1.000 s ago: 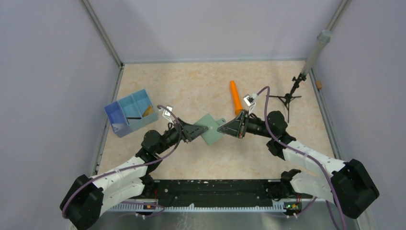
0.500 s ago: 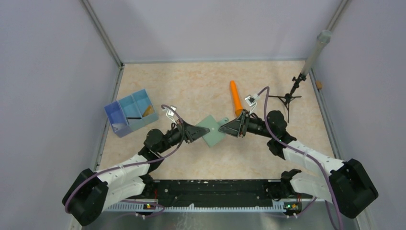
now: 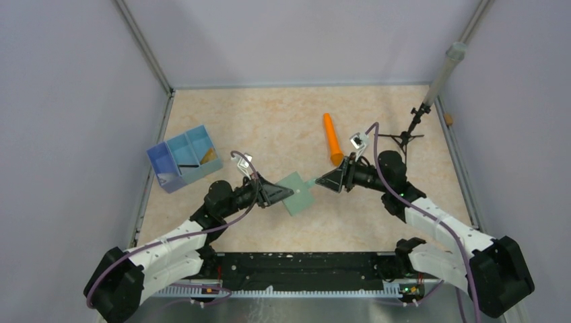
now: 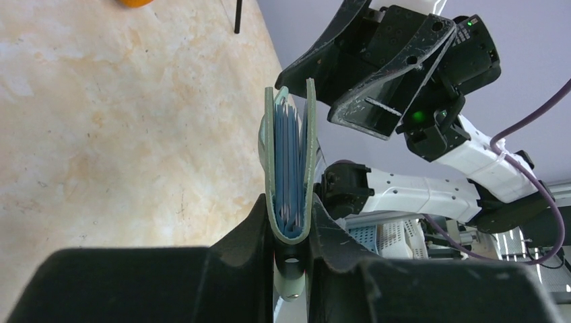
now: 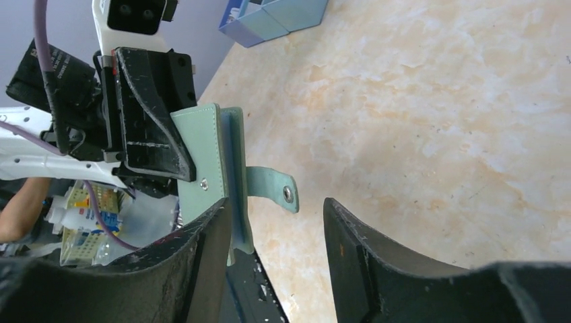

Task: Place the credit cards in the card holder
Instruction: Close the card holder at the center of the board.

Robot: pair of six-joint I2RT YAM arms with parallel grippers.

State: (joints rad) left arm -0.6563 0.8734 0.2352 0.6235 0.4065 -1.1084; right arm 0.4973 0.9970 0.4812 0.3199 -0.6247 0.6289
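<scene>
The left pincer (image 3: 285,195) is clamped on the wallet (image 3: 301,193), gripping it at its folded end. The wallet sits over the middle of the counter (image 3: 269,121), somewhat toward the near side and between the 2 arms. In the left wrist view it stands edge-on between the 2 fingers, its 2 grey-green covers slightly parted at the free end, with pale blue pockets showing inside. Whether any card sits in those pockets cannot be told.

The right pincer (image 5: 276,205) faces the wallet from the right with its fingers spread well apart and nothing in its grip. The wallet's strap (image 5: 268,183), with a snap (image 5: 288,194) at its tip, sticks out into the gap between those fingers. 1 right finger (image 5: 209,249) lies against or just beside the wallet's open edge; which of the 2 cannot be told.

At the left of the counter stands a blue tray (image 3: 163,163) with 3 compartments. Gold-tan cards (image 3: 211,154) lie in its right compartment, small in this view, and a thin dark item (image 3: 189,162) lies in the middle one.

An orange cylinder (image 3: 332,138) lies on the counter just far of the right pincer, apart from the wallet. A small black stand (image 3: 404,138) is at the far right.
</scene>
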